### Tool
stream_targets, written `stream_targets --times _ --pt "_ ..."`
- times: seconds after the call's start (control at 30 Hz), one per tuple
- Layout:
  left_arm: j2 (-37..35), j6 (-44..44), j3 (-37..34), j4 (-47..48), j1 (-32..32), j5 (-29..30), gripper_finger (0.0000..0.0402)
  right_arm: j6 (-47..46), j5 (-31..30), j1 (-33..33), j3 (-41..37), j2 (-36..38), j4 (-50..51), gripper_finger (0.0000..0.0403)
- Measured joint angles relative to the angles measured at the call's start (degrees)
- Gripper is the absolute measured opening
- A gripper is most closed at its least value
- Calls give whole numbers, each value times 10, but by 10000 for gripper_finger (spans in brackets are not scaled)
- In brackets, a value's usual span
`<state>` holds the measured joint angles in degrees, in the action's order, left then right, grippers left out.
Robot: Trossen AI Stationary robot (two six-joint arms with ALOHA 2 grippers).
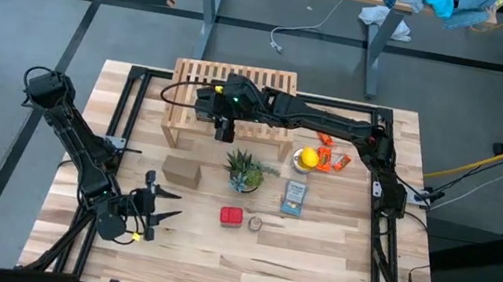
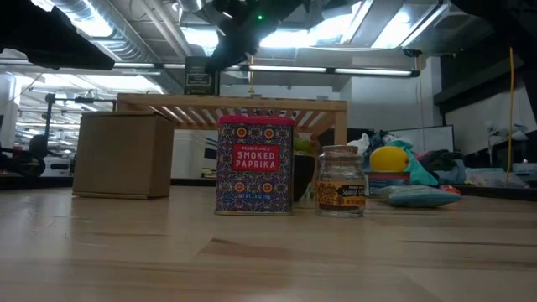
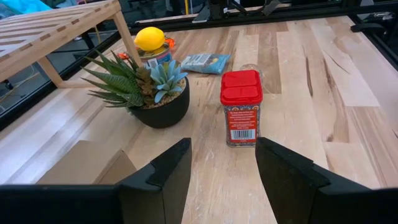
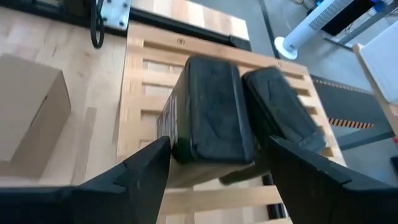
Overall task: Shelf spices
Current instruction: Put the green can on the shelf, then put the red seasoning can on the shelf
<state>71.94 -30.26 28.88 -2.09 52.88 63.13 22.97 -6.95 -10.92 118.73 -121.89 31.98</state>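
My right gripper (image 4: 217, 163) reaches over the light-wood shelf (image 1: 191, 76) and is shut on the dark blackish tin (image 4: 211, 112). In the high view it (image 1: 224, 125) stands over the shelf's near edge. The red tin (image 1: 231, 216) stands upright on the table and reads "Smoked Paprika" in the low view (image 2: 254, 165). The tiny round jar (image 2: 341, 180) stands just right of it. My left gripper (image 1: 163, 210) is open and empty, left of the red tin. The red tin (image 3: 241, 107) is a short way ahead of the left gripper's fingers. My right gripper pinches the dark tin between its two fingers, on the tin's two opposite side walls (image 4: 179, 134). The fingers come from above, pointing down. The tin sits upright over the shelf's slats (image 4: 149, 74). In the low view, gripper and tin (image 2: 231, 38) show above the shelf top (image 2: 168, 103).
A cardboard box (image 1: 182, 172) stands in front of the shelf's left part. A potted succulent (image 1: 245, 171) stands beside the box. A flat blue packet (image 1: 294, 197), a yellow lemon (image 1: 309, 157) and orange items (image 1: 332, 159) lie to the right. Bare table lies along the near edge.
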Motion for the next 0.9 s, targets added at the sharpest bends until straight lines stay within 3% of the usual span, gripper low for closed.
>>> stream_targets --times 0.33,0.47,0.9 --pt "0 0 0 0 0 0 172 0 -3 0 0 0 51 268" --pt "0 0 0 0 0 0 172 0 -43 0 0 0 87 268" --pt "0 -11 0 2 0 0 172 -80 -55 1 4 9 312 268"
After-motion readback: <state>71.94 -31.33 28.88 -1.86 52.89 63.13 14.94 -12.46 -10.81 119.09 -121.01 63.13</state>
